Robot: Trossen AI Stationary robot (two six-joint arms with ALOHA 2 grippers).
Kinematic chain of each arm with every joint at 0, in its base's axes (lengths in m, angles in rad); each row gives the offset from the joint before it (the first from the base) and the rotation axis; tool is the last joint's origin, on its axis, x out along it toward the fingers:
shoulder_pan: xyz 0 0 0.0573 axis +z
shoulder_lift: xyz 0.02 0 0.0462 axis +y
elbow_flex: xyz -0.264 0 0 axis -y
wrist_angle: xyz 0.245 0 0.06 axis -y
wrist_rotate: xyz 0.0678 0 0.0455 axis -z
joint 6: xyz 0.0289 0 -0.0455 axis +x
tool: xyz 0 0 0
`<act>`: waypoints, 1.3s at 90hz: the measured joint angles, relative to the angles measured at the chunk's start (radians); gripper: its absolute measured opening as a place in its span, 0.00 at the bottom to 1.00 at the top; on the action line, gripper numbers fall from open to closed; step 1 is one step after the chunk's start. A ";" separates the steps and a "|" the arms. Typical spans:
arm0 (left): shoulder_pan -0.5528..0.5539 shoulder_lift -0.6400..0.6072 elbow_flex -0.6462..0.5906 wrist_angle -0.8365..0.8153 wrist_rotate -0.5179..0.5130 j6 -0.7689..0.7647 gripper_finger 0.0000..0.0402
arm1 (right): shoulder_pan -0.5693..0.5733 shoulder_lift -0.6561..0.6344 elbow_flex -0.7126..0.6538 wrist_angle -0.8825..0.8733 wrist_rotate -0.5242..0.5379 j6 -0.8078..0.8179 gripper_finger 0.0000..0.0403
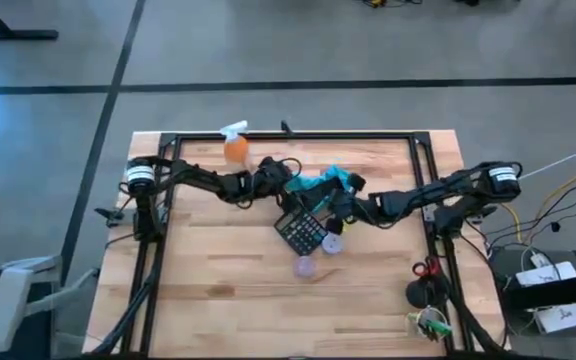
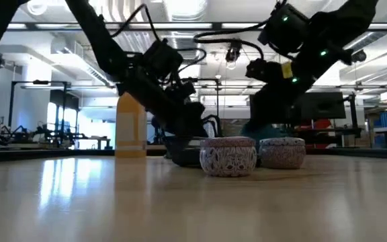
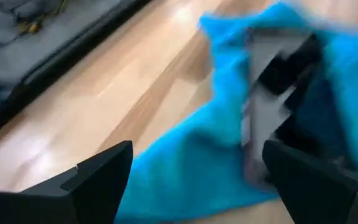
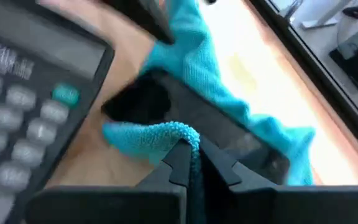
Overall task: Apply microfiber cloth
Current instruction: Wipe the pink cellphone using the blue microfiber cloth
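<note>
The microfiber cloth (image 1: 325,181) lies crumpled on the wooden worktop (image 1: 218,260), just behind the black calculator (image 1: 301,231), which serves here as the landmark. The right gripper (image 4: 191,163) sits at the calculator's far right corner with its fingers (image 4: 178,163) pinched shut on a fold of the cloth, the teal edge bunched up between the tips. In the right wrist view the cloth drapes partly over a dark flat object (image 4: 185,115) lying beside the calculator. The left gripper (image 3: 194,180) is behind the calculator on its left side, its fingers (image 3: 101,177) spread apart with the cloth lying between and ahead of them; they do not touch it as far as the left wrist view shows. An orange spray bottle (image 1: 235,145) stands farther back and to the left of the calculator, well apart from the cloth. Two small patterned tins (image 2: 228,155) stand just in front of the calculator, close to each other.
</note>
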 joint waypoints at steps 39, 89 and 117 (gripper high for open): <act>0.081 0.077 0.007 -0.040 -0.040 0.001 0.86 | -0.157 0.216 0.043 0.282 -0.118 -0.140 0.00; 0.084 0.086 0.002 0.007 -0.011 0.003 0.86 | -0.185 0.400 0.140 0.511 -0.119 -0.262 0.00; 0.081 0.091 0.002 0.023 0.011 0.003 0.86 | -0.195 0.454 0.141 0.585 -0.038 -0.143 0.00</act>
